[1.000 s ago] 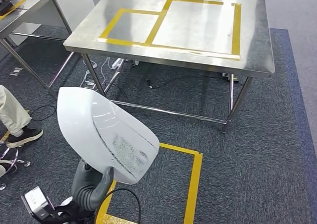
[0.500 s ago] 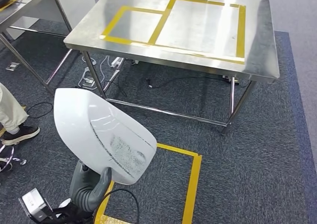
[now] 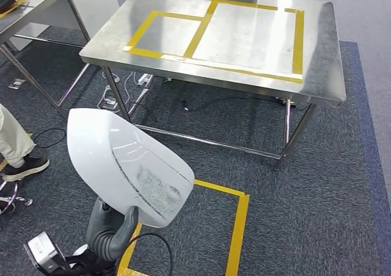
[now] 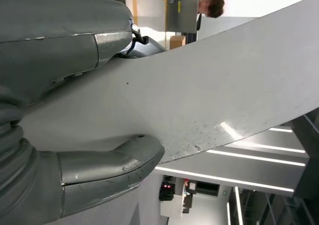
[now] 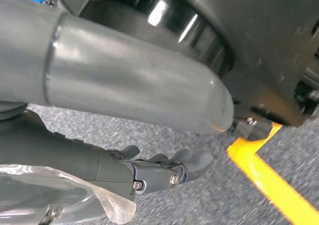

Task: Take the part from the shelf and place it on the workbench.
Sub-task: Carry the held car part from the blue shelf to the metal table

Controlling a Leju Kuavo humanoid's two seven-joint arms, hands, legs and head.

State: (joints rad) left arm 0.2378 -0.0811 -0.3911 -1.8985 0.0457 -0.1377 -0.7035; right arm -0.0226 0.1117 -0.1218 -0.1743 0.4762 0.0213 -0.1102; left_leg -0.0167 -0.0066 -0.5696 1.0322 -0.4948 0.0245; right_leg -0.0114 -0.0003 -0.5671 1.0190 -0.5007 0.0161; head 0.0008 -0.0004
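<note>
A large white curved shell part [image 3: 126, 166] is held up at the lower left of the head view by my left hand [image 3: 110, 232], whose grey thumb presses on its lower edge. The left wrist view has the same part [image 4: 211, 85] clamped between the thumb [image 4: 112, 168] and the fingers [image 4: 68, 51]. Ahead stands the steel workbench [image 3: 322, 62], marked with yellow tape rectangles, its top bare. My right hand [image 5: 161, 170] hangs over the carpet, fingers apart and nothing in them.
A second steel table [image 3: 32, 7] stands at the far left. A person's leg and dark shoe [image 3: 21, 160] are at the left edge. Cables lie under the workbench. A yellow tape square [image 3: 230, 227] marks the dark carpet in front of me.
The whole picture has shifted a little: the workbench sits slightly lower and to the right in view. The white part stays in my left hand as before.
</note>
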